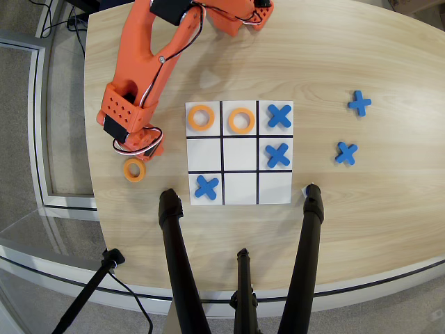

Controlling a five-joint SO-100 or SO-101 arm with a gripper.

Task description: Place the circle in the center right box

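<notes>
Arm: bright orange printed plastic, showing as chunky, boxy segments in the overhead view. Black servo blocks are sitting recessed in the orange housings at the far end and near the wrist. Thin red, black and white cables are looping along the links. A perforated orange plate is covering the wrist housing. Gripper: orange, partly hidden.
</notes>
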